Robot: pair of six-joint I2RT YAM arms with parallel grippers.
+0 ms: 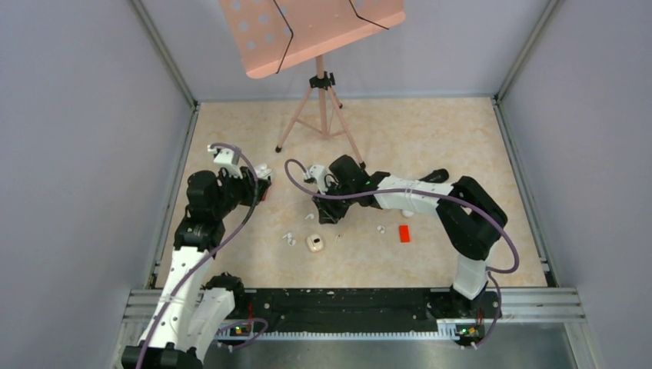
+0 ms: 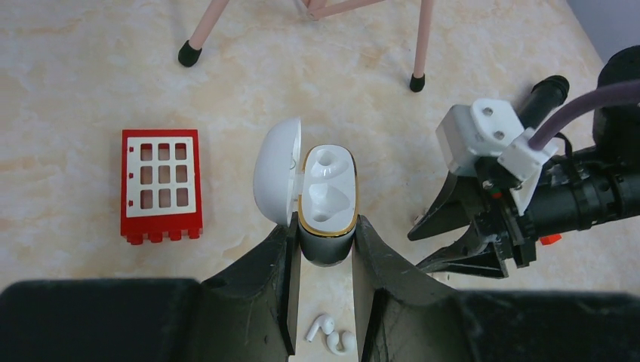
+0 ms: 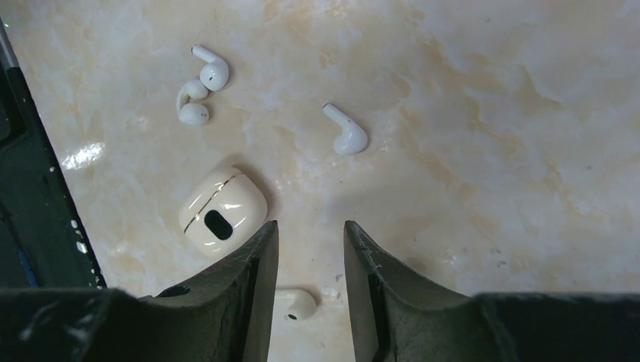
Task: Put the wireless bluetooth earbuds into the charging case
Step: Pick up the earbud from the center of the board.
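My left gripper (image 2: 326, 226) is shut on an open charging case (image 2: 328, 192) with a dark body, a gold rim and a white lid flipped to the left; both of its sockets look empty. In the top view this gripper (image 1: 261, 183) sits at the left. Two white earbuds (image 2: 330, 335) lie on the table below it. My right gripper (image 3: 309, 226) is open over the table's middle (image 1: 327, 215), with one earbud (image 3: 298, 303) lying loose between its fingers. Further earbuds (image 3: 198, 90) and another one (image 3: 346, 136) lie ahead of it.
A closed cream case (image 3: 223, 211) lies beside my right gripper's left finger, and shows too in the top view (image 1: 314, 243). A red brick with a white grid (image 2: 161, 185) lies left of the held case. A small red block (image 1: 404, 233) and a pink stand's tripod (image 1: 319, 115) are nearby.
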